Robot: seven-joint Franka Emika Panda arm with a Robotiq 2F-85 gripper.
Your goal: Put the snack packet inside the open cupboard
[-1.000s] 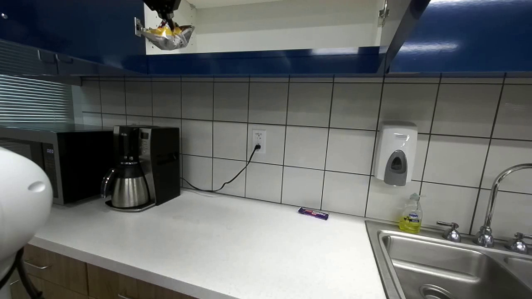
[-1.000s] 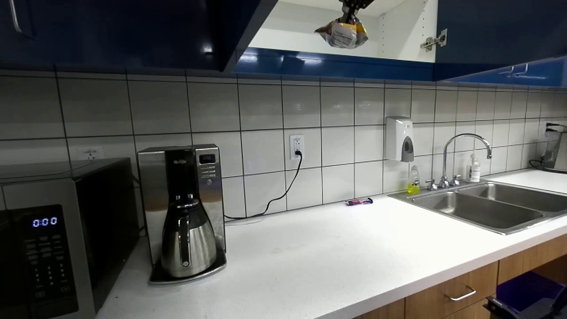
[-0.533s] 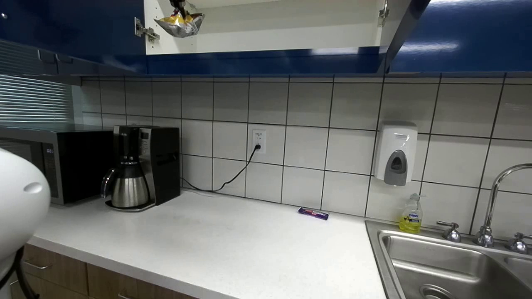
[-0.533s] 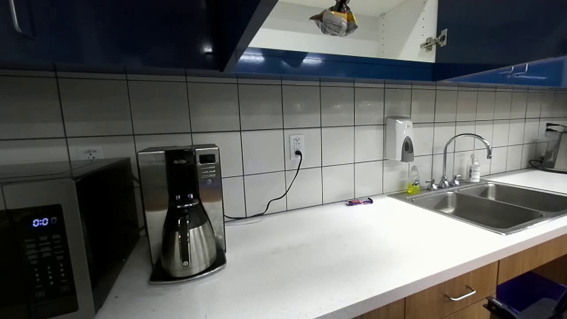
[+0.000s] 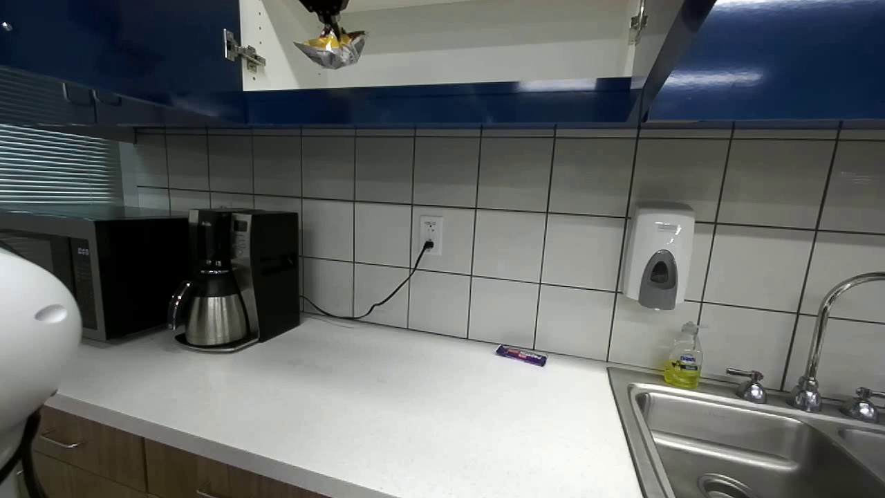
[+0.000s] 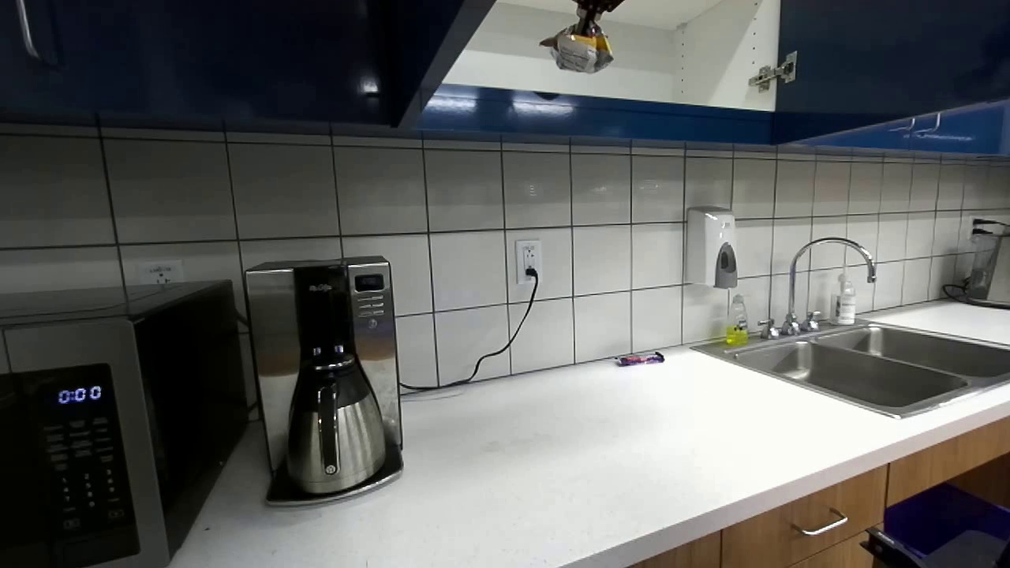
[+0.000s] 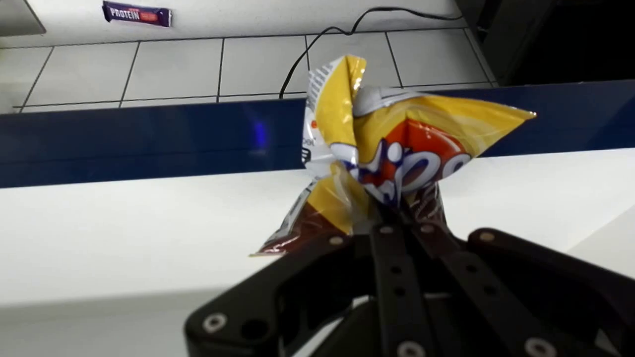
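Kitchen around me; home or office, can't tell. Steel sink (image 6: pixel 868 375), faucet (image 5: pixel 821 332), coffee maker (image 6: pixel 322 315), microwave (image 6: pixel 189 394), white counter (image 6: pixel 536 465), tiled wall (image 6: pixel 465 260), soap dispenser (image 5: pixel 660 256), blue cupboard (image 5: pixel 442 104) overhead.

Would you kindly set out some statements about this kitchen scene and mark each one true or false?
1. The gripper is closed on the snack packet. True.
2. The protein bar lies on the counter. True.
3. The snack packet rests on the counter. False: the gripper holds it up at the open cupboard.
4. The coffee maker stands beside the microwave. True.
5. Nothing is plugged in. False: a black cord runs into a wall outlet.
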